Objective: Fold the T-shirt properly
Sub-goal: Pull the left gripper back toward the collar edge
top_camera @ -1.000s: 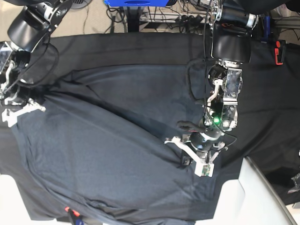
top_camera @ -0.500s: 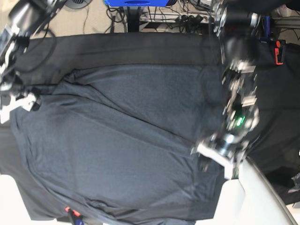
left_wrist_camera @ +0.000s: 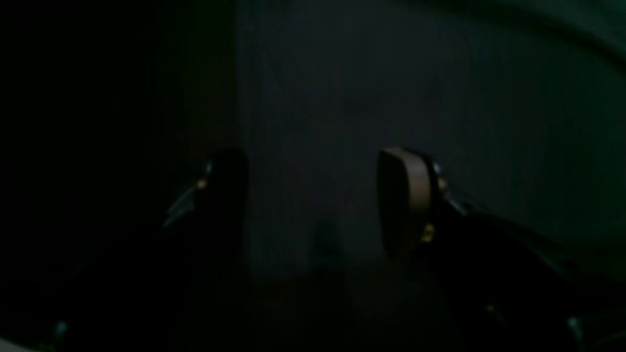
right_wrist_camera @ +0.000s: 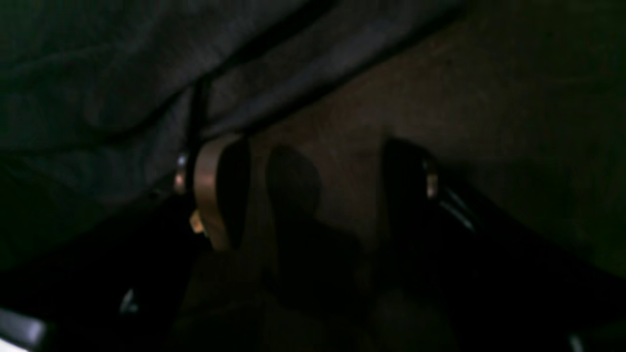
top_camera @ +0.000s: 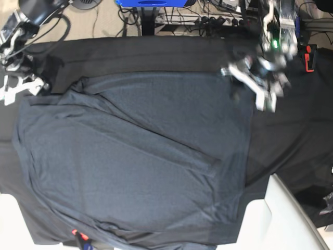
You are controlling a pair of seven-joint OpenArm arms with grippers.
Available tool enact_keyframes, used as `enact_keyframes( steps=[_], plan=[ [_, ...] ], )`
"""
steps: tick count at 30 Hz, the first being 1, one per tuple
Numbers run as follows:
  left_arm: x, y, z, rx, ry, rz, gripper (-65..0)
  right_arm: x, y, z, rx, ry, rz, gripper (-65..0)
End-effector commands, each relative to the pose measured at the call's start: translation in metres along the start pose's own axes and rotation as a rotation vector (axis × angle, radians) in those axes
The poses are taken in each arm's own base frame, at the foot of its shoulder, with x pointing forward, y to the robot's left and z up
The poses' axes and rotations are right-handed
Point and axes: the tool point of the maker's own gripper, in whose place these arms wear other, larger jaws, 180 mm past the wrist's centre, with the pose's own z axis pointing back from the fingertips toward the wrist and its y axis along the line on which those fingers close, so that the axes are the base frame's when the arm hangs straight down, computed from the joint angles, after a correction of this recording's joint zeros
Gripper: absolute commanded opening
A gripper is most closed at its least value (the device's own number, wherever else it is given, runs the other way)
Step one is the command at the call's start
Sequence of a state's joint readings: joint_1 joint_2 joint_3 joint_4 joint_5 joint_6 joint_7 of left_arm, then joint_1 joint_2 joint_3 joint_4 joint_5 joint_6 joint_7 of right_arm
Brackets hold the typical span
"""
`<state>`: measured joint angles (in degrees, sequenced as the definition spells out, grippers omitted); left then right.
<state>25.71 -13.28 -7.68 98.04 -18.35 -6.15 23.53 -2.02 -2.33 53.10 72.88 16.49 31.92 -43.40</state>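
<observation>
T-shirt (top_camera: 135,156): spread flat on black table cloth (top_camera: 156,52), covering most of table, diagonal creases across body, lower hem near white table edge (top_camera: 260,219).

Left gripper (top_camera: 255,83): at shirt's upper corner on base view's right, above cloth. Jaws spread, nothing between fingers (left_wrist_camera: 406,195).

Right gripper (top_camera: 18,86): at shirt's upper corner on base view's left, just beside fabric edge. Jaws spread, empty; wrist view shows shirt fold (right_wrist_camera: 122,88) just behind one finger (right_wrist_camera: 210,190).
</observation>
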Motion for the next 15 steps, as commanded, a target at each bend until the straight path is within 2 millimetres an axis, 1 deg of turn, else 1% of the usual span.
enact_keyframes(
  steps=[1, 3, 5, 7, 10, 13, 15],
  plan=[
    [0.005, 0.009, 0.003, 0.008, -0.028, 0.046, -23.9, 0.01, 0.0, -0.002, 0.004, -0.018, -0.001, -24.5],
    [-0.011, 0.026, 0.006, 0.018, -0.008, 0.216, -23.9, 0.014, -0.008, -0.003, -0.004, -0.028, -0.044, -24.5],
    [-0.026, 0.047, 0.011, 0.043, 0.009, 0.348, -23.9, 0.02, -0.01, -0.006, 0.002, -0.042, -0.082, -24.5],
    [-0.036, 0.06, 0.015, 0.058, 0.023, 0.422, -23.9, 0.026, -0.015, -0.008, 0.001, -0.042, -0.091, -24.5],
    [-0.047, 0.066, 0.018, 0.072, 0.051, 0.427, -23.9, 0.034, -0.019, -0.013, 0.009, -0.037, -0.102, -24.5],
    [-0.053, 0.068, 0.021, 0.08, 0.063, 0.429, -23.9, 0.04, -0.02, -0.016, 0.015, -0.04, -0.11, -24.6],
    [-0.053, 0.067, 0.022, 0.078, 0.063, 0.433, -23.9, 0.043, -0.02, -0.018, 0.019, -0.058, -0.115, -24.6]
  ],
)
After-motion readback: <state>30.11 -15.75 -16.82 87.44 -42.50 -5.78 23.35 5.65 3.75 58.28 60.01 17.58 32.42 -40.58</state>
